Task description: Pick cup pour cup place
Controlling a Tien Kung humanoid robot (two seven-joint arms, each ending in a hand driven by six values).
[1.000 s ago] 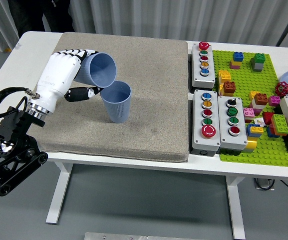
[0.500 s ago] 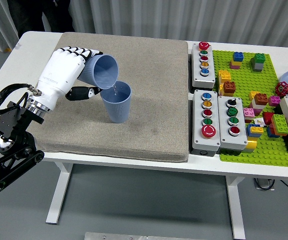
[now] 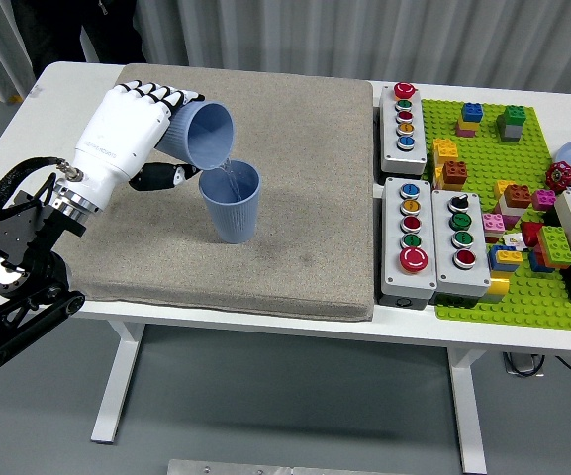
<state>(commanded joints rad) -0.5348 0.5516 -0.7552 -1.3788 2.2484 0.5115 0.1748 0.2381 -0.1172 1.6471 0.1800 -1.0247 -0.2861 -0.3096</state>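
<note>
Your left hand (image 3: 132, 124), white-shelled with dark fingertips, is wrapped firmly around the ribbed blue plastic cup (image 3: 198, 135), which it holds tipped well over, mouth down and to the right, just above the rim of the second ribbed blue cup (image 3: 232, 202) standing upright on the grey fabric mat (image 3: 305, 198). Compared with a second ago, the held cup has tilted further and a thin stream of water now runs from its lip into the standing one; half a second back only a first trickle showed. So the pick is done and you are in the middle of the pour. By my judgement, you should hold this tilt until the stream stops, then level the cup and set it down on the mat. Your right hand is out of view.
</note>
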